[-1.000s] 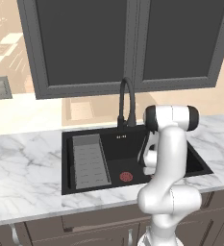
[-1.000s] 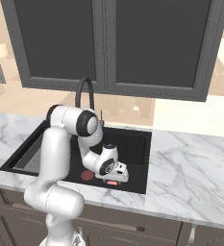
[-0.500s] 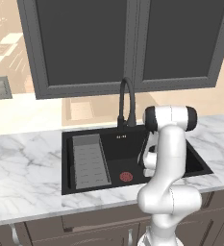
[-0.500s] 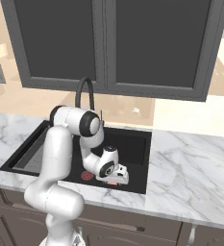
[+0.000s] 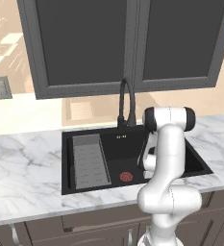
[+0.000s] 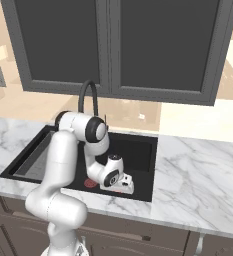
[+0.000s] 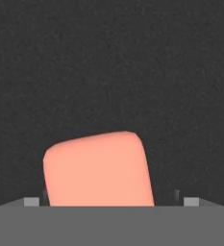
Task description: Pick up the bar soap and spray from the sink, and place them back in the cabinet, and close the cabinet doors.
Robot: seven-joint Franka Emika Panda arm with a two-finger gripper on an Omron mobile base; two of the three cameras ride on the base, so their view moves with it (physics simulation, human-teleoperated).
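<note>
Left base view: the arm reaches down into the sink [image 5: 84,139], set in the marble worktop [image 5: 22,187]. Right base view: the pincer [image 6: 124,186] sits low by the near wall. Hand view: bar soap [image 7: 98,170] lies between the parted fingertips [image 7: 31,202]. Grasp step; closing comes next.

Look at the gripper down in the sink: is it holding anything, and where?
Nothing is held. The gripper is open, fingertips either side of the bar soap on the sink floor.
</note>
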